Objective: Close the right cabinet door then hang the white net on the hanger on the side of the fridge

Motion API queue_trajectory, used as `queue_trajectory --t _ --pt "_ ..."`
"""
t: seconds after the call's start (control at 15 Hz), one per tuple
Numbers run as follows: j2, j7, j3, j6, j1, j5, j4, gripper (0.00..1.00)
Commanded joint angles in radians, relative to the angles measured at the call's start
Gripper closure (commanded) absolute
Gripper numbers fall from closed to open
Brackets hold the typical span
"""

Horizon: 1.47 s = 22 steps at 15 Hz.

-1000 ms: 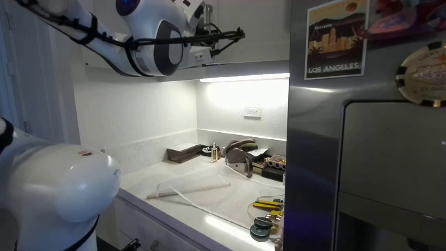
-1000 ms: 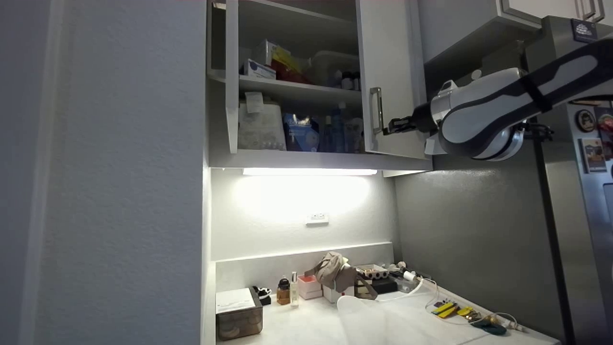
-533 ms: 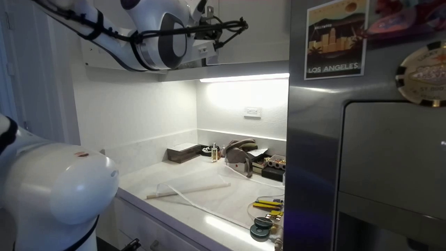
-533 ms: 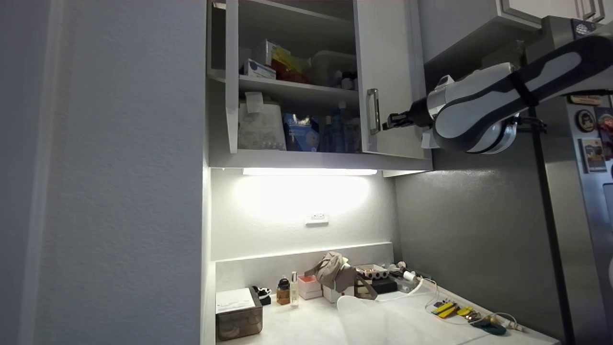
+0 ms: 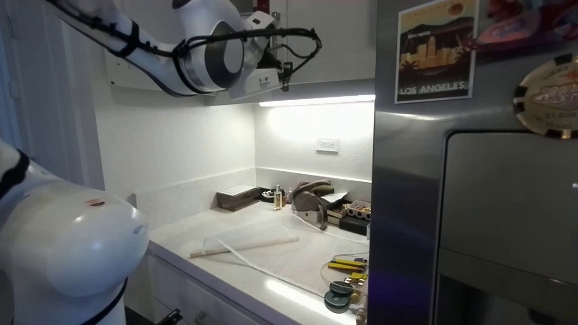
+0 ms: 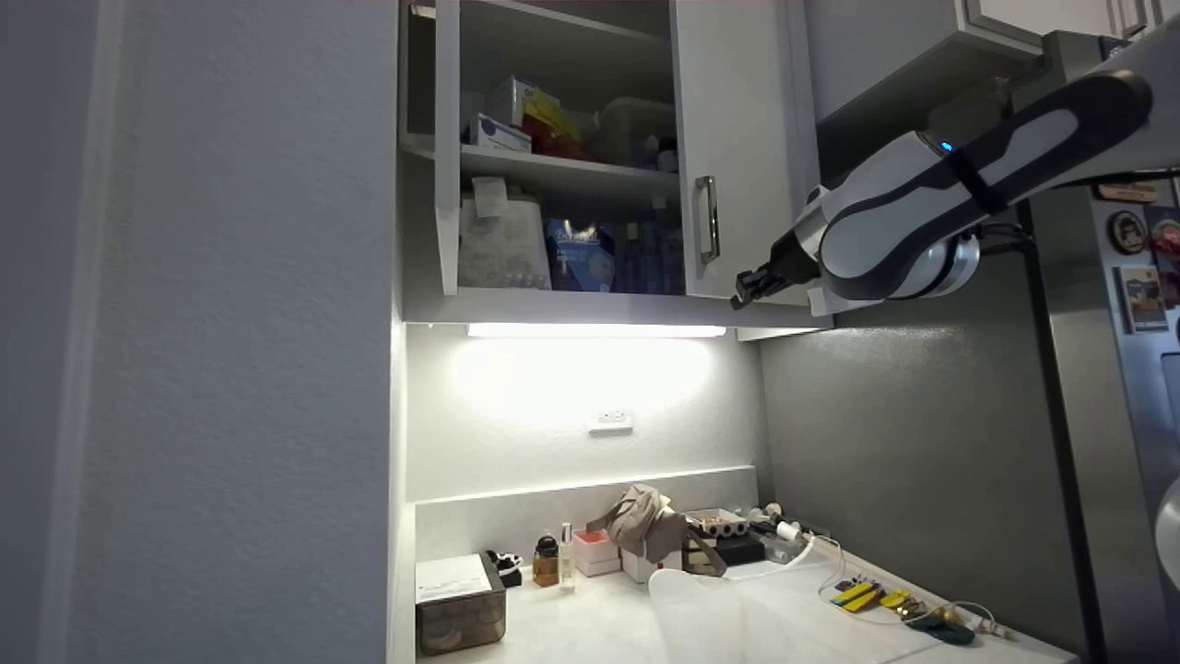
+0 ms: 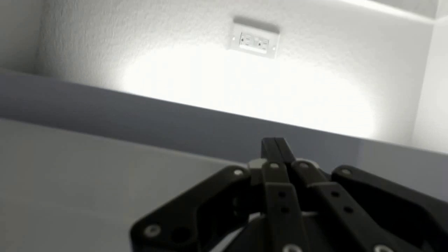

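The right cabinet door [image 6: 747,120] stands part-way open, its metal handle [image 6: 708,219] facing out. Just below and right of that handle, my gripper [image 6: 738,293] points nearly level, tipped slightly down, in front of the door's lower edge. In the wrist view the gripper [image 7: 278,148] has its fingertips pressed together with nothing between them. The white net [image 6: 696,613] lies spread on the counter; in an exterior view the net [image 5: 257,232] shows a thin rod along its edge and a white strap. The fridge [image 6: 922,443] shows its grey side. The hanger cannot be made out, hidden or out of view.
The left cabinet door [image 6: 447,157] also stands open, beside shelves of boxes and bottles. On the counter [image 5: 189,230] are a dark box [image 6: 461,604], bottles [image 6: 546,561], a brown cloth item [image 6: 636,521] and yellow tools [image 6: 857,595]. A light strip [image 6: 595,330] runs under the cabinet.
The right cabinet door has swung further inward, narrowing its opening. My gripper, formerly beside the handle, has come away from it, dropped lower and tilted down, still shut.
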<state>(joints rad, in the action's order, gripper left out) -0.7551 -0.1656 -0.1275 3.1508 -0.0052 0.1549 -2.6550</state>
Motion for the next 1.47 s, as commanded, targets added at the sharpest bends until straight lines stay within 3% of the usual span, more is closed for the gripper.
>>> queue_trajectory --t 0.0,0.4,0.87,1.4 --pt "-0.021 -0.008 0.021 -0.257 0.003 -0.013 0.05 1.0" --pt "-0.038 -0.052 -0.011 -0.704 0.099 -0.09 0.164 1.0" --pt "-0.056 -0.081 0.002 -1.139 0.079 -0.086 0.283 1.0" --pt "-0.066 -0.106 -0.003 -1.374 0.068 -0.068 0.215 1.0"
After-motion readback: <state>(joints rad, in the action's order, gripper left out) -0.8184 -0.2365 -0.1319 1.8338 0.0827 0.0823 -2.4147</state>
